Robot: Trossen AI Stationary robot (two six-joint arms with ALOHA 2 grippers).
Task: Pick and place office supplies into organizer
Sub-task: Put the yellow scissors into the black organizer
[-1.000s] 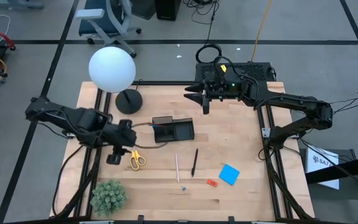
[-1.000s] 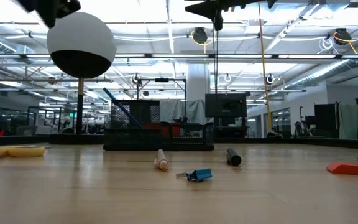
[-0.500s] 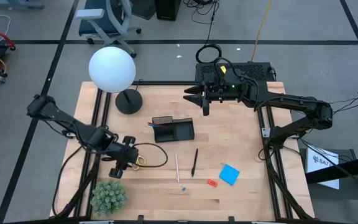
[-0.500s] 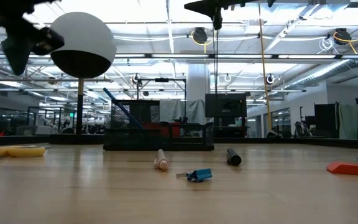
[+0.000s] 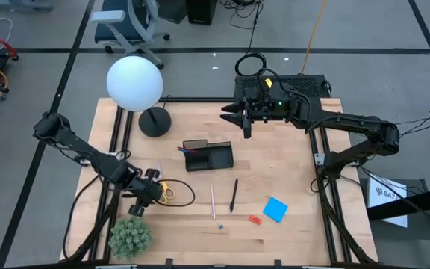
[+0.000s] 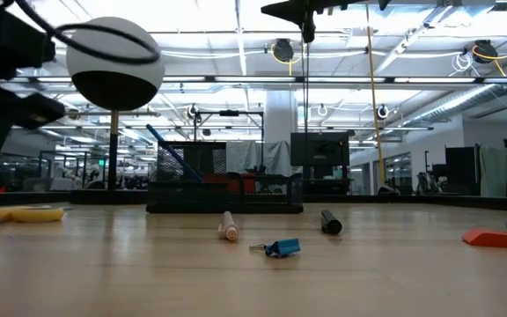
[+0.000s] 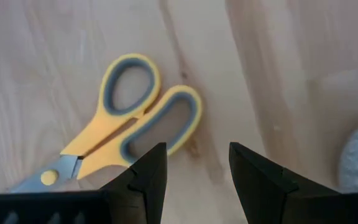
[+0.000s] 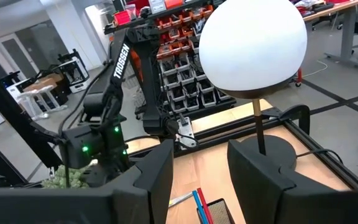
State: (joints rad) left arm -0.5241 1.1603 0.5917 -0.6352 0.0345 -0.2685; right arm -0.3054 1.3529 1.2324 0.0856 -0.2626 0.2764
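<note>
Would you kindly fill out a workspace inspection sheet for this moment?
Surface: wooden table, bare patches.
Job's things: scissors lying flat; pink pen, black pen, blue note pad, red piece loose; organizer holds pens.
Clutter: globe lamp, plant.
Grippers: left gripper open over scissors; right gripper open, raised at the far edge.
Cables: black cable loops by scissors.
Surroundings: office chair, floor cables.

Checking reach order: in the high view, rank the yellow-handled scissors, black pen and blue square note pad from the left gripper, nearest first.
1. Yellow-handled scissors, right beside the left gripper.
2. Black pen, mid-table.
3. Blue square note pad, toward the right side.
</note>
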